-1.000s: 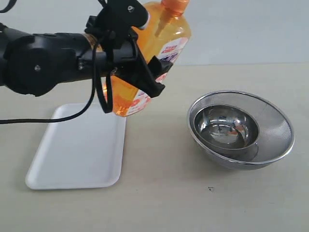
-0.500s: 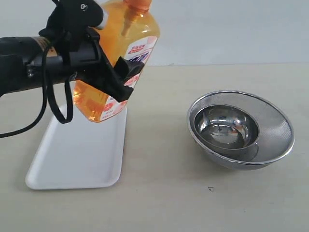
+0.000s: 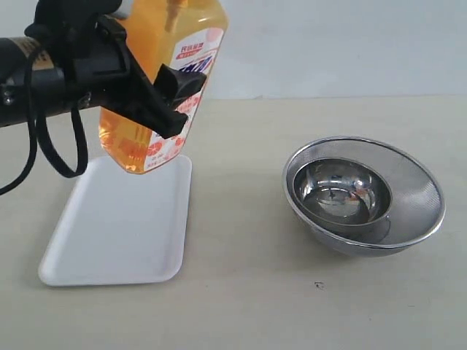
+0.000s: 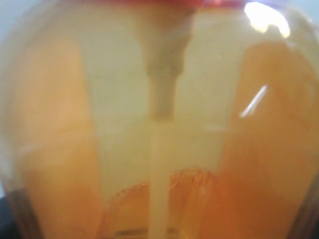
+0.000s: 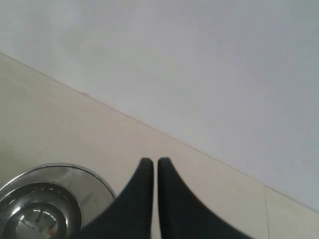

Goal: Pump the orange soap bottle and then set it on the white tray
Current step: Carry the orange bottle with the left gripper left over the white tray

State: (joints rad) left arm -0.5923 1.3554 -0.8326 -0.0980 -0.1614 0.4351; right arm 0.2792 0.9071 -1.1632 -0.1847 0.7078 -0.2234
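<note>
The orange soap bottle (image 3: 195, 35) hangs in the air, leaning slightly, over the far end of the white tray (image 3: 109, 233). Its base is a little above the tray and its pump head is cut off by the top of the exterior view. My left gripper (image 3: 157, 95) holds the bottle's body, with one black finger crossing the label. In the left wrist view the bottle (image 4: 159, 124) fills most of the picture, and the dark fingers show at both lower corners. My right gripper (image 5: 154, 162) is shut and holds nothing, above the table beside the bowls; it does not show in the exterior view.
Two nested round steel bowls (image 3: 363, 193) sit on the beige table at the right, and the right wrist view catches their rim (image 5: 45, 199). A pale wall rises behind the table. Black cable loops hang from my left arm (image 3: 44, 80).
My left arm has carried the bottle leftward, from beside the tray's far corner to over its far end. The bottle now stands more upright. The bowls and tray stay put.
</note>
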